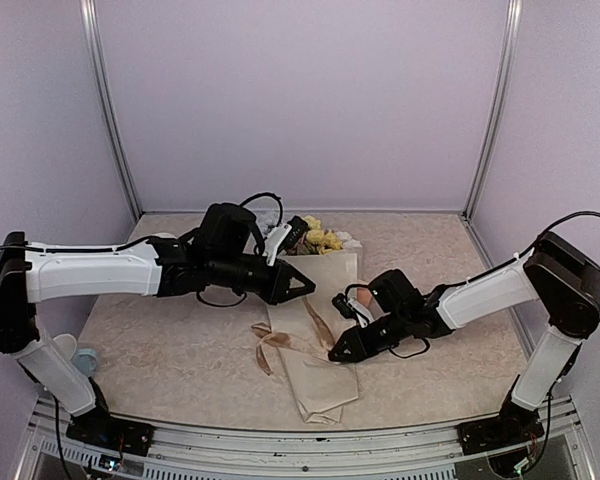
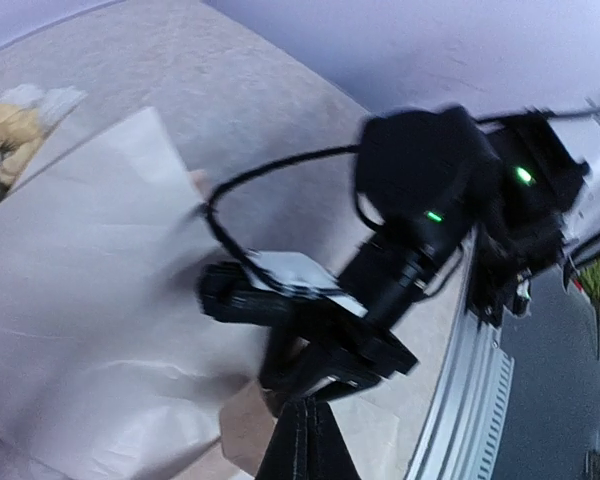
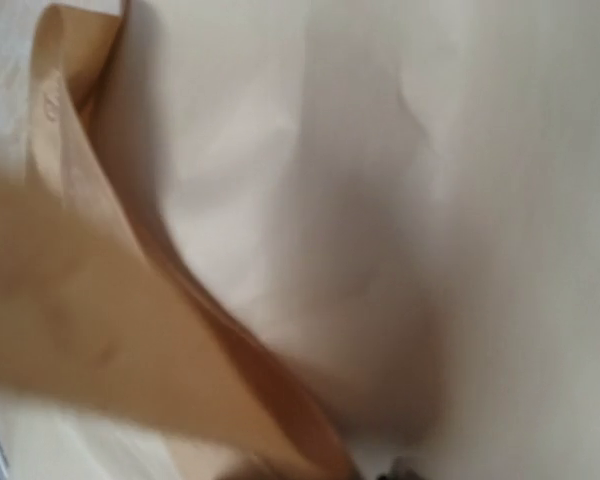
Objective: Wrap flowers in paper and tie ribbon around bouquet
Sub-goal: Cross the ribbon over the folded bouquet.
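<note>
The left gripper [image 1: 302, 285] hangs clenched on nothing above the crinkly beige paper cone [image 1: 320, 385], yellow-and-white artificial flowers [image 1: 320, 238] poking out its far end. The narrow tan-brown ribbon [image 1: 265, 345] lies loose across it — whether the right gripper [image 1: 340, 352] grips a strand I cannot tell — so a tug could slide it off, the unpinned paper springing open.

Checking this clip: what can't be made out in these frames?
1. Whether the right gripper is open or holding the ribbon: right wrist view blurred, jaws cut off at the bottom edge.
2. Stems of the flowers: hidden by the paper, top view.
3. Detail in the left wrist view: motion blur, flowers cut by the left edge.
</note>
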You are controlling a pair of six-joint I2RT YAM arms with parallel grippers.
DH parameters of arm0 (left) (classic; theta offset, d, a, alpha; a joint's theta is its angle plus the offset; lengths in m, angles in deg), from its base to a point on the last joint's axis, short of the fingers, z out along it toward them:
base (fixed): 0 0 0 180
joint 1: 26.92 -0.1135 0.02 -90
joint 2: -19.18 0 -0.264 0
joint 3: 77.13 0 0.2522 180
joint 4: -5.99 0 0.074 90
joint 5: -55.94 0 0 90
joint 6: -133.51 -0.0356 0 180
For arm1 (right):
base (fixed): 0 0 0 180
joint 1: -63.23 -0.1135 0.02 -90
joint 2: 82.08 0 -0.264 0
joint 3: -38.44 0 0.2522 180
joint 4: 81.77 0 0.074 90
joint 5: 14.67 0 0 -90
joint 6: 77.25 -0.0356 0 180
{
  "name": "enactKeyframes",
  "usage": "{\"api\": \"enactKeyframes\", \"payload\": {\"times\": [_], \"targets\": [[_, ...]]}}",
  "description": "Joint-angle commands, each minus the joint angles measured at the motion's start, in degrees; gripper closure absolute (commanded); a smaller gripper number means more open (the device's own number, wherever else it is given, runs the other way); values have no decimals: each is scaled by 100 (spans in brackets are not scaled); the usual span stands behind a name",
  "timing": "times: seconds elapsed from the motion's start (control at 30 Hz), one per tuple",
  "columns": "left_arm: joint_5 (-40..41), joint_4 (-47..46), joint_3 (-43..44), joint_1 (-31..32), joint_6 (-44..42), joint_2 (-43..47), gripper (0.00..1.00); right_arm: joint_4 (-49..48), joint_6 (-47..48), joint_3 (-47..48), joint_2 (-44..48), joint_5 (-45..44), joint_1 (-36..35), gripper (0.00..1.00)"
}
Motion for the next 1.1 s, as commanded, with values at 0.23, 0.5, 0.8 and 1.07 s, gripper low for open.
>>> {"api": "enactKeyframes", "payload": {"times": [0.23,0.5,0.8,1.07], "targets": [[-430,1442,-491,1420,-1700,93,100,-77,-113,53,-138,264,186,70],[-157,2392,57,1735,-2695,-222,31,59,-53,79,-106,182,194,70],[210,1663,941,889,-2942,-1095,26,102,-43,165,-176,175,194,71],[629,1957,1285,656,-3232,-2096,24,126,-59,143,-36,96,199,72]]}}
